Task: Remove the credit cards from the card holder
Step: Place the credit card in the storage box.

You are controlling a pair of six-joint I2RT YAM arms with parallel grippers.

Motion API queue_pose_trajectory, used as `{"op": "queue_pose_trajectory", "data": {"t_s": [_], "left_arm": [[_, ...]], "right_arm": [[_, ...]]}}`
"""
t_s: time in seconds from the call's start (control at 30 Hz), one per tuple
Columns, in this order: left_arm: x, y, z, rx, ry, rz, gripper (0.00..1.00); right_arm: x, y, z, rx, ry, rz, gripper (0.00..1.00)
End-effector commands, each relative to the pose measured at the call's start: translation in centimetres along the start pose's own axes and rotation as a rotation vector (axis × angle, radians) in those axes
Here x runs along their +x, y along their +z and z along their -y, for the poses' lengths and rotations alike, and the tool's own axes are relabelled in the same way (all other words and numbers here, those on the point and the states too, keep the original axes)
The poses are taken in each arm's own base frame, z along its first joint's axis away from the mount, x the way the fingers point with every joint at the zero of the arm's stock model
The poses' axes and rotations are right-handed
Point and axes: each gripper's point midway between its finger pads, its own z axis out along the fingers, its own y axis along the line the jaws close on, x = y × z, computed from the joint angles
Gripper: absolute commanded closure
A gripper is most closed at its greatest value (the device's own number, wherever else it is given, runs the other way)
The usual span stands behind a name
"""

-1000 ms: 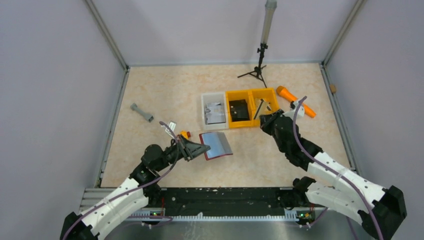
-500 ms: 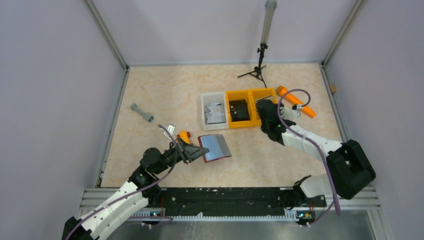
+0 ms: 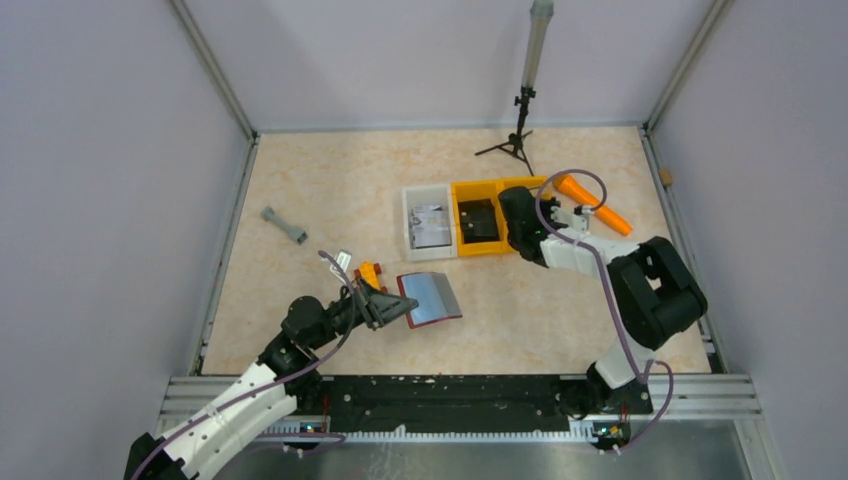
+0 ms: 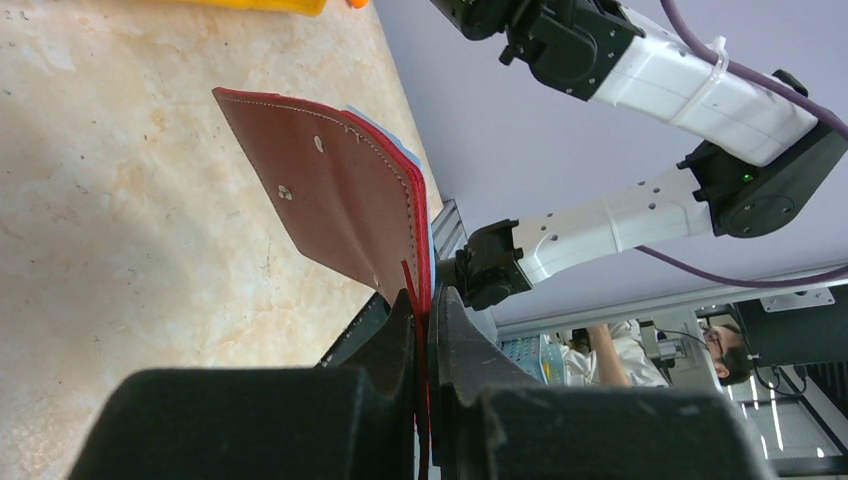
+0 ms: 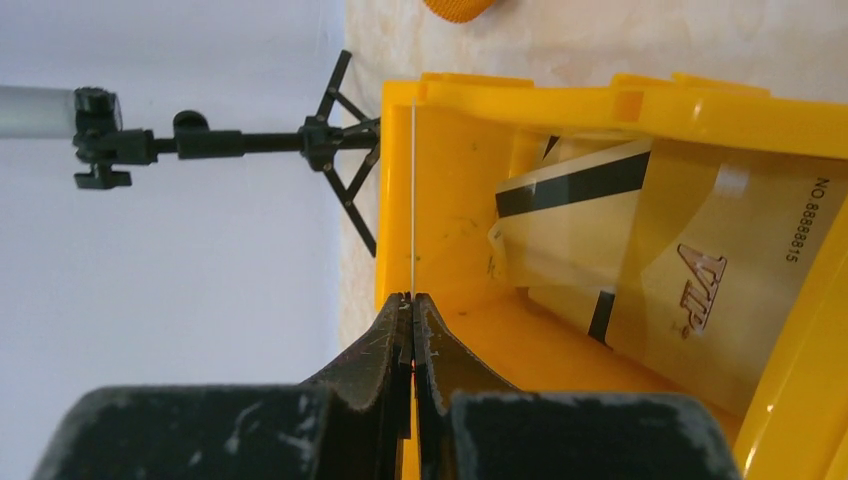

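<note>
We are looking at the card holder (image 3: 432, 297) held open in the air just near of the middle of the desk (image 3: 330, 190), its grey-blue inside facing up inside a dark red border. The left fingers (image 4: 415, 305) are closing tight on its near-left edge, with only that edge between them. In the left wrist view the holder is showing its maroon outer face with pale stitching and two small studs, and it is curving up and away from the fingers. Thin pale blue edges are peeking out along its far side. Its far corner is not touching the desk.

Far and to the right, the right fingers (image 5: 410, 305) are pressing together on a credit card (image 5: 412, 200), which is showing edge-on as a thin white line over the wall of the yellow bin (image 5: 470, 90). Below them, more credit cards (image 5: 600, 230) are lying in that bin's right compartment, pale, with dark stripes and a "VIP" print.

The left compartment is holding a black square object (image 3: 478, 220). Touching the bin's left side, a clear bin (image 3: 410, 222) is holding pale flat pieces. A red-and-yellow toy block (image 3: 369, 271) is sitting just far of the left fingers.
</note>
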Motion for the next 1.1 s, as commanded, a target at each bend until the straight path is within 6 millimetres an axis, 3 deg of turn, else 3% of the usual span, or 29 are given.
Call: {"op": "queue_pose_trajectory", "data": {"t_s": [0.0,0.03,0.07,0.13,0.23,0.33,0.53,0.67,0.77,0.87,1.07], "left_arm": [[-0.5,0.0,1.8,0.074,0.037,0.014,1.0],[-0.5,0.0,1.8,0.074,0.037,0.014,1.0],[-0.5,0.0,1.7,0.072,0.038,0.013,1.0],[-0.5,0.0,1.7,0.07,0.037,0.012,1.0],[-0.6,0.1,1.7,0.068,0.039,0.012,1.0],[-0.6,0.1,1.9,0.07,0.038,0.009,1.0],[-0.7,0.2,1.9,0.068,0.037,0.014,1.0],[-0.8,0.2,2.1,0.066,0.04,0.015,1.0],[-1.0,0.1,2.4,0.072,0.042,0.021,1.0],[-1.1,0.1,2.5,0.076,0.042,0.029,1.0],[-1.8,0.3,3.6,0.108,0.026,0.051,1.0]], "right_arm": [[-0.8,1.6,-2.3,-0.037,0.072,0.064,1.0],[-0.7,1.8,-2.2,-0.033,0.071,0.065,1.0],[-1.1,1.3,-3.3,-0.053,0.097,0.062,1.0],[-0.4,2.3,-1.7,-0.025,0.072,0.064,1.0],[0.1,2.5,-1.4,-0.038,0.082,0.04,0.73],[0.4,2.3,-1.5,-0.036,0.083,0.019,0.58],[-0.7,0.1,-3.8,-0.024,0.061,0.001,0.52],[-1.0,-2.2,-5.6,-0.044,-0.079,-0.082,0.5],[1.1,-4.8,-7.1,-0.169,-0.366,-0.267,0.5],[2.2,-7.4,-4.8,-0.235,-0.541,-0.438,0.46],[1.9,-14.9,-2.5,-0.529,-0.638,-0.712,0.16]]}}
